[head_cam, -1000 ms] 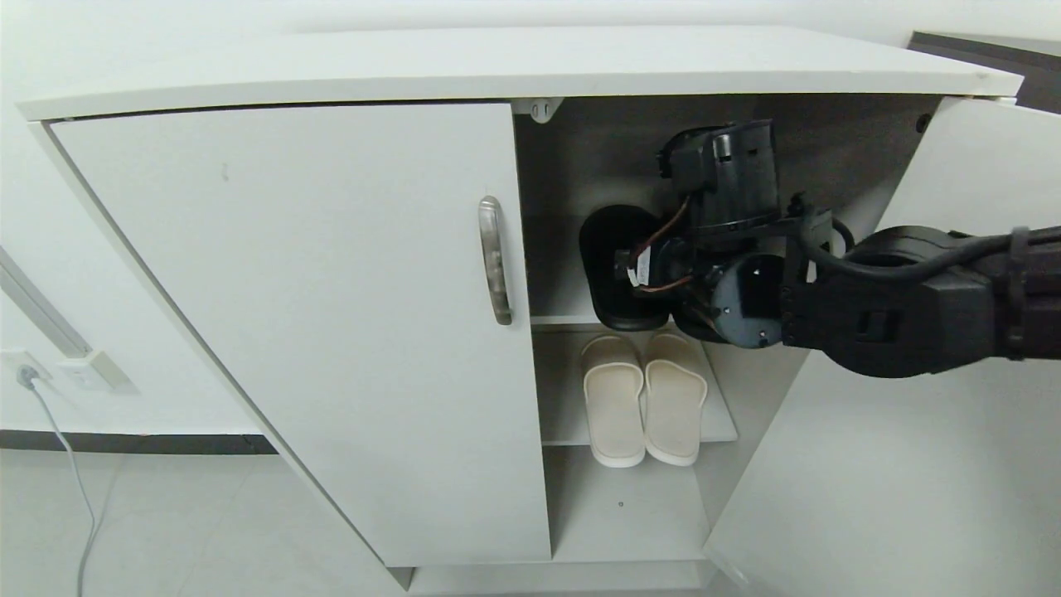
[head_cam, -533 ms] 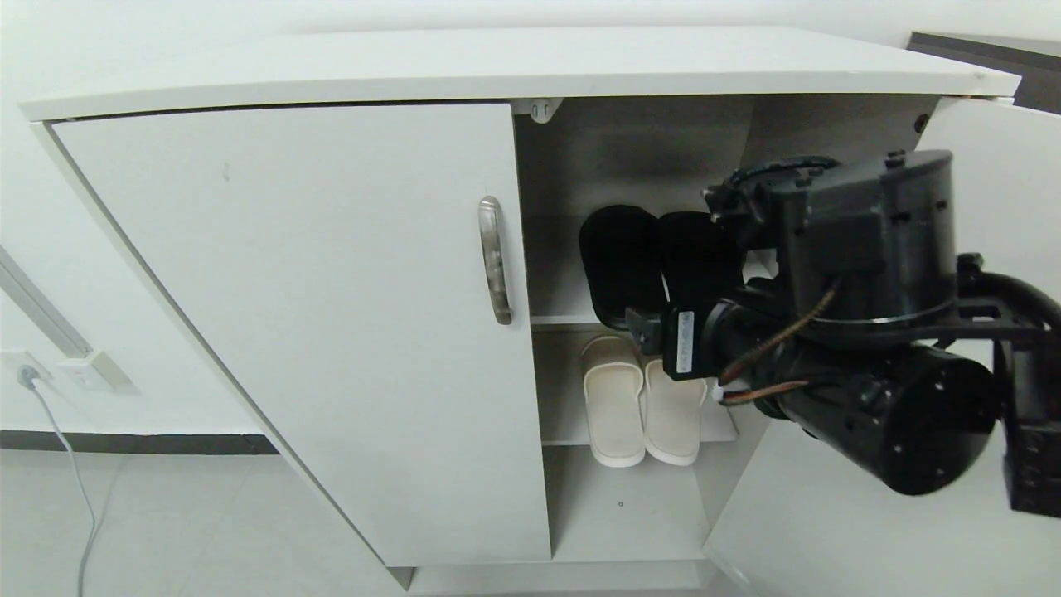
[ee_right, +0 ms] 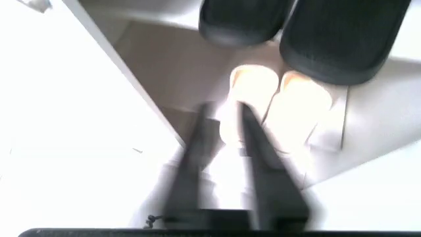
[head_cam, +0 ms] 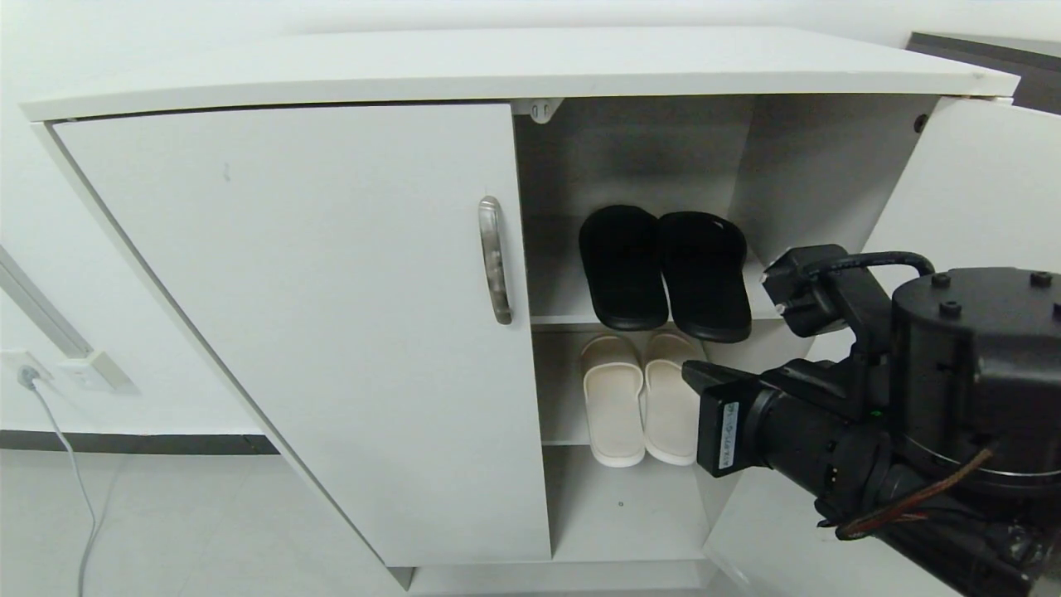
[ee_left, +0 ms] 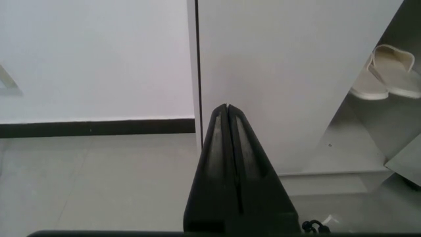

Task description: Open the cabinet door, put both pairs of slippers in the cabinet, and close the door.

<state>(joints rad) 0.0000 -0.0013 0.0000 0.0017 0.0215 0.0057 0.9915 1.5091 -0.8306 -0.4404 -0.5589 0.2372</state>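
Note:
The white cabinet (head_cam: 497, 66) has its left door (head_cam: 315, 315) closed and its right door (head_cam: 978, 191) swung open. A pair of black slippers (head_cam: 663, 269) lies side by side on the upper shelf. A pair of cream slippers (head_cam: 642, 398) sits on the shelf below. My right arm (head_cam: 912, 398) hangs outside the opening, low on the right. In the right wrist view my right gripper (ee_right: 223, 112) is nearly shut and empty, facing the cream slippers (ee_right: 276, 99) and black slippers (ee_right: 302, 26). My left gripper (ee_left: 227, 112) is shut and empty, low before the closed door, with the cream slippers (ee_left: 388, 72) off to one side.
The closed door carries a metal handle (head_cam: 494, 259) beside the opening. The cabinet's bottom shelf (head_cam: 622, 506) is bare. A wall socket with a hanging cable (head_cam: 25, 373) sits on the left wall above the grey floor.
My right arm has drawn back out of the upper shelf, down and to the right. The black slippers stay on the shelf, both uncovered now.

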